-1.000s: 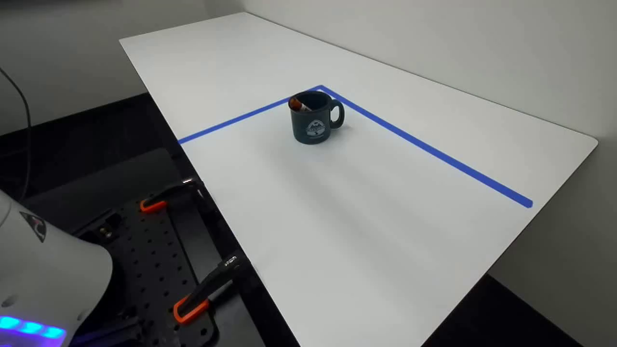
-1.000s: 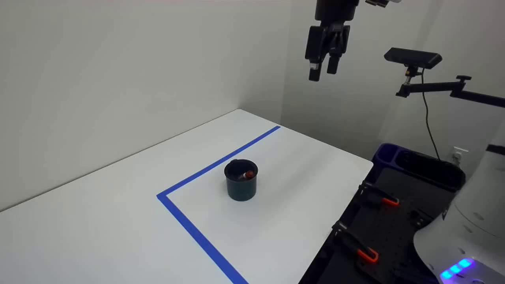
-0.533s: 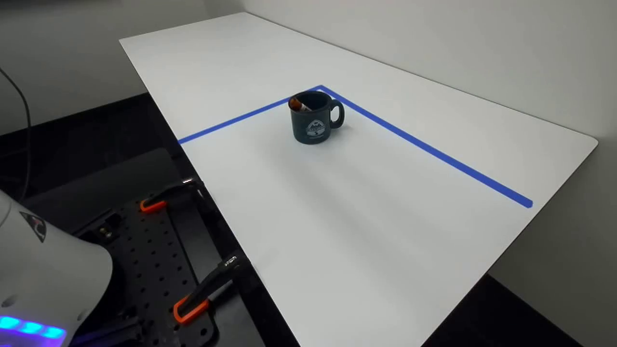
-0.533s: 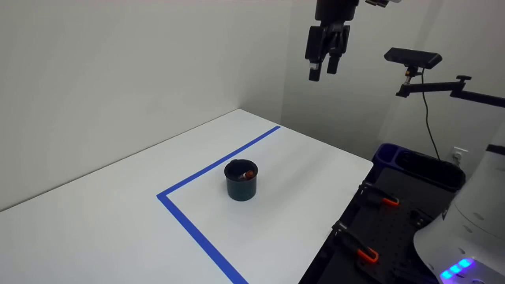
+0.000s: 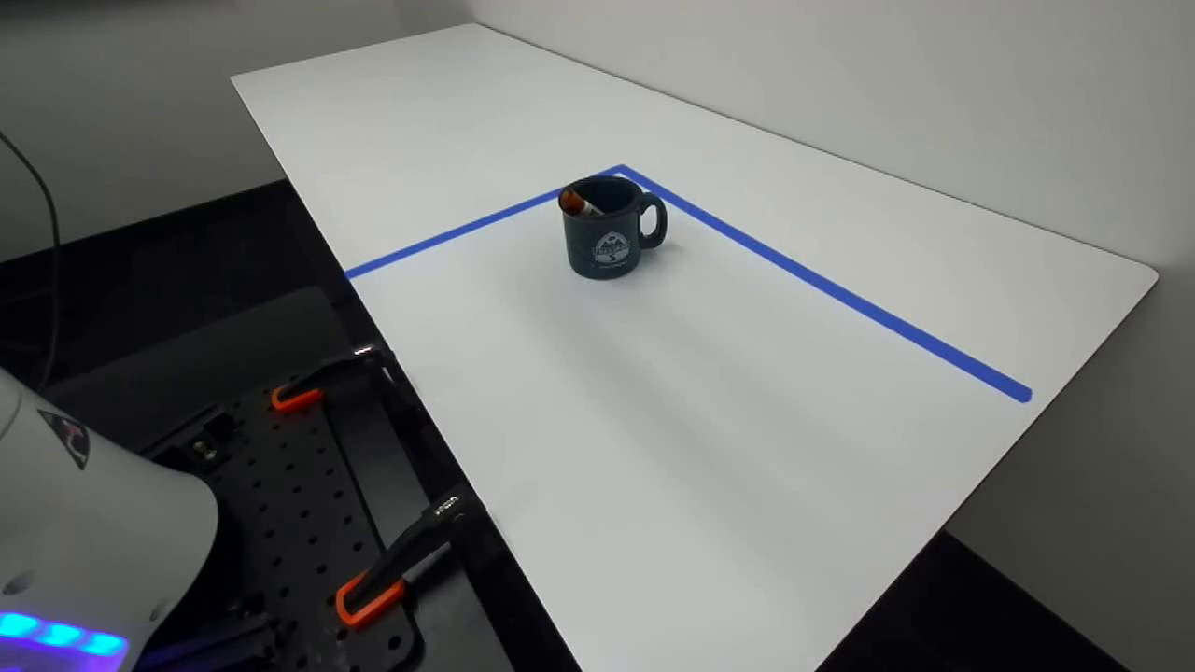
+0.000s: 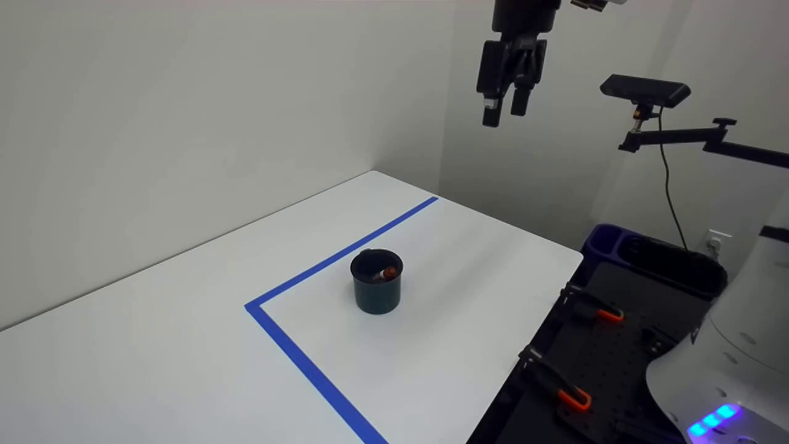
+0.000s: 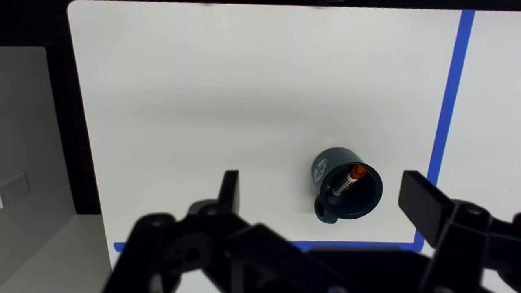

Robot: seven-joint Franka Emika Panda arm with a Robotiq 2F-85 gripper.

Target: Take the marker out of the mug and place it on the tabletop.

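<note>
Marker (image 7: 348,179) leans inside mug (image 6: 377,299), gripper (image 6: 505,112) high with its fingers (image 7: 425,207) apart

In an exterior view, a pale wall (image 6: 185,154) stands at the left, behind the white tabletop (image 6: 154,364). 2 blue tape lines (image 6: 317,375) cross it and meet at a corner. Right of that corner, inside the angle, the dark teal mug stands upright on the tabletop, apart from both lines. The marker sits in the mug, tilted, its reddish end near the rim in both exterior views. The mug's handle (image 5: 662,224) and a pale mark (image 5: 612,248) on its side show in an exterior view. Farther right, the gripper hangs well above the tabletop, well apart from the mug. Its 2 fingers are spread wide; in the wrist view the mug and marker show between them. Next come 2 black clamps (image 6: 556,380) with orange-red ends, beside the tabletop's edge, then a dark blue container (image 6: 590,262). Above that, a black bar-shaped device (image 6: 644,91) sits on a jointed mount (image 6: 683,136). At far right is a white robot base (image 6: 721,364) with 3 blue lights (image 6: 711,420).
</note>
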